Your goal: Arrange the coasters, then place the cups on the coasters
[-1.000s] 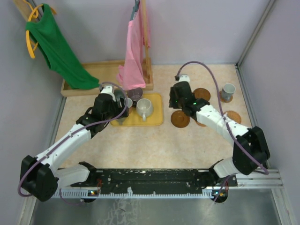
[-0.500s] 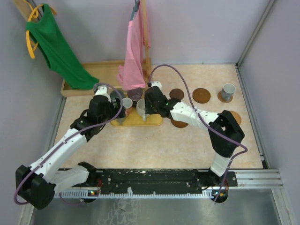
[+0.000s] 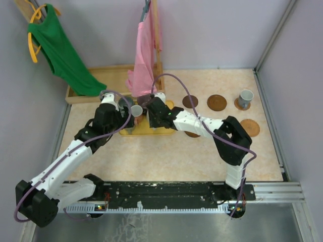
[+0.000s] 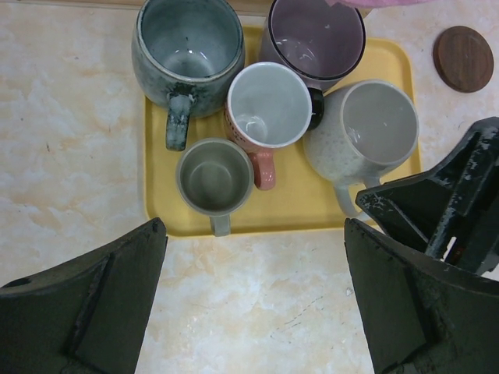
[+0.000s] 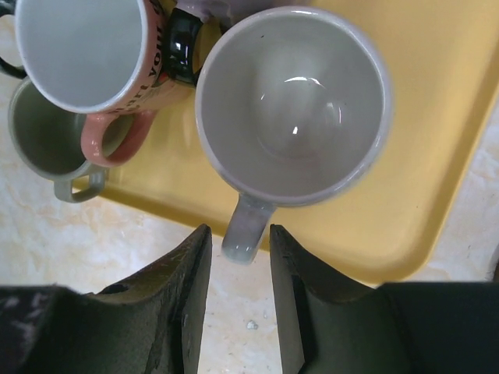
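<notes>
From above, both arms reached over the yellow tray point(image 3: 151, 132) at centre-left. Bare coasters point(image 3: 217, 103) lay at upper right, and a lone cup point(image 3: 246, 97) stood on another. The left wrist view showed the left gripper point(image 4: 253, 234), fingers wide apart, below five crowded cups point(image 4: 269, 105). In the right wrist view, the right gripper point(image 5: 240, 241) straddled the grey cup point(image 5: 292, 101) by its handle; I couldn't tell whether it pinched it.

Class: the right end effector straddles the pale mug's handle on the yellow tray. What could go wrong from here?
The right end effector has only the thin handle of the pale mug to grip, so the mug might swing or slip.
The pink mug and a black handle crowd it; lifting could knock them.
The left end effector hovers at the same tray; the arms might clash.
</notes>
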Motion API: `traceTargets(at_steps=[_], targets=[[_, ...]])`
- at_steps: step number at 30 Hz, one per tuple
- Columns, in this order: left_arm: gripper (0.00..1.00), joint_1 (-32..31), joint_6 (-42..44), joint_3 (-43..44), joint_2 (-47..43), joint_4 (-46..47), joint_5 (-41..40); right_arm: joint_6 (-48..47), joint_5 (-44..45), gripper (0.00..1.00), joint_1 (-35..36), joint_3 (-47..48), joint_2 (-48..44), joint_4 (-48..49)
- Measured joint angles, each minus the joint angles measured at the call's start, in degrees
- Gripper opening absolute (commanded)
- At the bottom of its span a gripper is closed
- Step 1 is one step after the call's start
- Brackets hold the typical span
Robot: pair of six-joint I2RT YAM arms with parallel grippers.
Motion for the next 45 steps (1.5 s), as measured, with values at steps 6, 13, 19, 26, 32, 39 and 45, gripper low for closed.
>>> traceTargets(at_steps=[6, 13, 19, 26, 32, 39, 45], targets=[[1.00, 0.0, 0.0, -0.5, -0.9, -0.2, 0.0, 0.8, 1.8, 0.36, 0.3, 2.2, 3.1, -2.7], [1.00, 0.0, 0.0, -0.8, -1.0, -0.3, 0.0, 2.1, 3.6, 0.33, 0.5, 5.6, 5.7, -5.9], [1.00, 0.0, 0.0, -0.9, -1.0, -0.3, 0.1, 2.7, 6.4, 0.32, 0.6, 8.0, 7.5, -9.0], [1.00, 0.0, 0.0, -0.9, -1.0, -0.2, 0.3, 2.7, 8.5, 0.29, 0.6, 8.4, 8.0, -10.3], [1.00, 0.0, 0.1, -0.9, -1.0, -0.2, 0.5, 2.5, 8.8, 0.22, 0.6, 9.5, 8.9, -11.4], [1.00, 0.0, 0.1, -0.9, -1.0, -0.2, 0.5, 2.5, 9.2, 0.00, 0.6, 10.7, 9.6, -12.6], [1.00, 0.0, 0.1, -0.9, -1.0, -0.2, 0.5, 2.5, 9.2, 0.00, 0.6, 10.7, 9.6, -12.7]])
